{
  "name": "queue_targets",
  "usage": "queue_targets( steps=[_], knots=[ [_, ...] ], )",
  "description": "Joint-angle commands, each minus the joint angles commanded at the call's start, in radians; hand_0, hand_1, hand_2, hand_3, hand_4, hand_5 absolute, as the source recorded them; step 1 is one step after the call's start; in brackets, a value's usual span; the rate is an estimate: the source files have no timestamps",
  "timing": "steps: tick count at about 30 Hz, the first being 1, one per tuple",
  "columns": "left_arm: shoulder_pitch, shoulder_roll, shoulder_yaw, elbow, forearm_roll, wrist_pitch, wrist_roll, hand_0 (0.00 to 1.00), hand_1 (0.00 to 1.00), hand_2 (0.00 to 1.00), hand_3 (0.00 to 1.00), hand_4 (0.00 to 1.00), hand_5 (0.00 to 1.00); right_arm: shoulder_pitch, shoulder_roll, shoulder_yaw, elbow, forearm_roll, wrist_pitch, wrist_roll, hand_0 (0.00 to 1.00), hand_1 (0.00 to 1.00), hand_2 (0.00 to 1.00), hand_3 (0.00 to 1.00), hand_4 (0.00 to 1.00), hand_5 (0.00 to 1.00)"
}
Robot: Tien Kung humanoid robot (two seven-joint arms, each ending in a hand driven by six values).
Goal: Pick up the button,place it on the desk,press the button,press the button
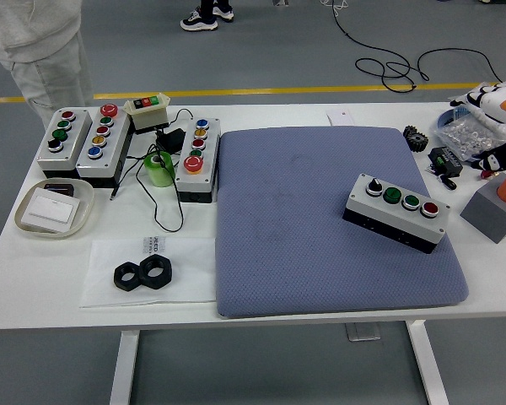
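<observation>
Button box lies on blue mat, right of centre, nothing touching it. Right hand at upper right edge over parts bag; finger state indeterminable. Person stands upper left.

button box on blue mat | right hand — far right edge
</observation>
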Motion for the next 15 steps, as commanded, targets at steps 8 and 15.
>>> queue_targets(
  steps=[8,15],
  knots=[
    [-0.005,0.002,-0.001,0.000,0.000,0.002,0.000,0.741,0.904,0.958,0.800,0.556,0.998,0.010,0.075,-0.049,0.047,-0.014,-0.001,0.002,0.865,0.840,0.897,0.850,0.882,0.219],
    [-0.010,0.001,0.000,0.000,0.002,0.006,0.000,0.741,0.905,0.957,0.799,0.554,0.998,0.024,0.142,-0.061,-0.030,-0.020,-0.027,-0.008,0.864,0.843,0.897,0.855,0.885,0.214]
  ],
)
